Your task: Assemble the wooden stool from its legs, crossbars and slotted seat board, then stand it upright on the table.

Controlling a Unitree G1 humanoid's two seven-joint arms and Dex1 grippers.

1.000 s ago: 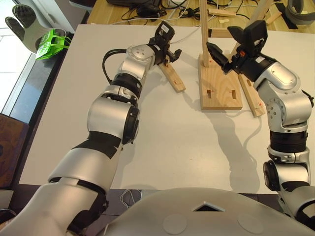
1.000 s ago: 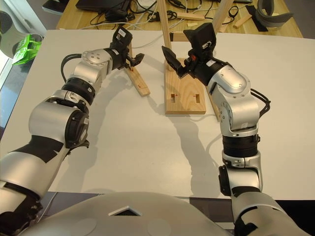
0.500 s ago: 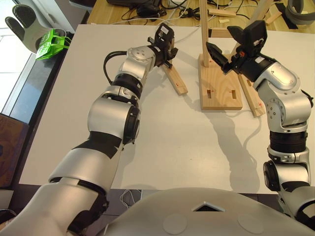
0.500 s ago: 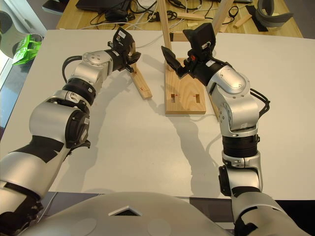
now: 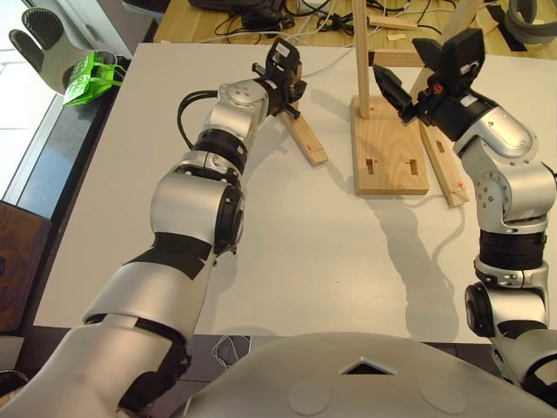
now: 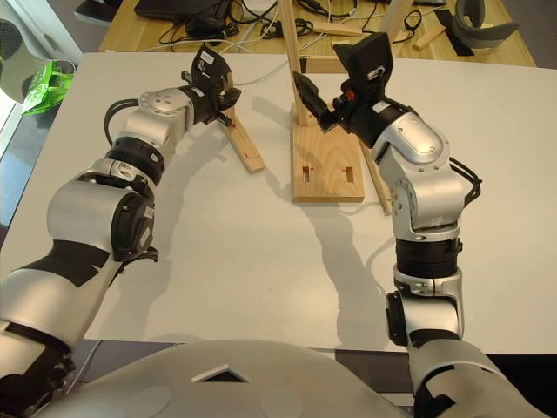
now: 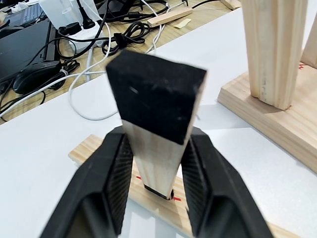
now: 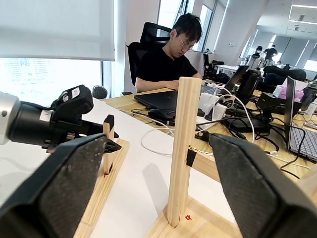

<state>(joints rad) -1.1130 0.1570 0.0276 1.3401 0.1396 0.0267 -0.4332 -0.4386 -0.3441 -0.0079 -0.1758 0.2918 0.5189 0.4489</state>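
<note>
The slotted seat board [image 5: 390, 148] lies flat at the table's far middle, with one leg [image 5: 361, 52] standing upright in its far left corner. My right gripper [image 5: 402, 83] is open, its fingers [image 8: 74, 188] just short of that leg. Left of the board lies a flat wooden bar [image 5: 306, 139]. My left gripper [image 5: 285, 74] is shut on a short black-tipped wooden peg [image 7: 157, 148] that stands upright on the bar's far end. A second bar [image 5: 444, 170] lies along the board's right side.
The white table [image 5: 305, 261] stretches bare toward me. A green bag [image 5: 91, 74] sits off its far left corner. A wooden desk [image 5: 218, 22] with cables, a laptop and loose wood pieces runs behind the table's far edge.
My left gripper has closed on the upright peg. My right gripper has shifted slightly farther away, still short of the upright leg.
</note>
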